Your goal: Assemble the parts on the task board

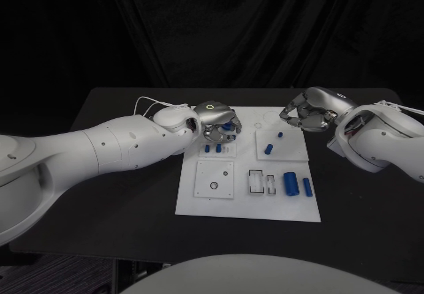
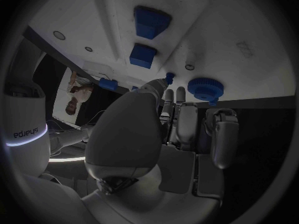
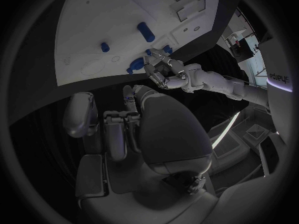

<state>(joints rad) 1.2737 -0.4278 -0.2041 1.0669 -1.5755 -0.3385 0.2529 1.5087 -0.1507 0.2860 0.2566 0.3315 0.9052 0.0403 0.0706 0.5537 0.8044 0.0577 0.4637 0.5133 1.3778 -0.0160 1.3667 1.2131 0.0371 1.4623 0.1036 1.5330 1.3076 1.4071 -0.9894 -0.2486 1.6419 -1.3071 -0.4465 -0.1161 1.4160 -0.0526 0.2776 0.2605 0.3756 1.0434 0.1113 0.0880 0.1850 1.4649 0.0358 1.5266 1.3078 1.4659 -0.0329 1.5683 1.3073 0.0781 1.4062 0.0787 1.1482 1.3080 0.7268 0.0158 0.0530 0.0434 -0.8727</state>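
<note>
Head view: left hand (image 1: 215, 117) over far left corner of task board (image 1: 248, 208), fingers still open beside small blue peg (image 1: 227, 127); left wrist view: fingertip (image 2: 163, 85) touching peg (image 2: 169, 77), blue toothed disc (image 2: 206, 88) just beside. Two blue blocks (image 1: 213, 148) near. Right hand (image 1: 306, 114) over board's far right corner, fingers curled in, nothing held. Two blue cylinders (image 1: 298, 183) lying near right edge. Board on black bench (image 1: 115, 202).
</note>
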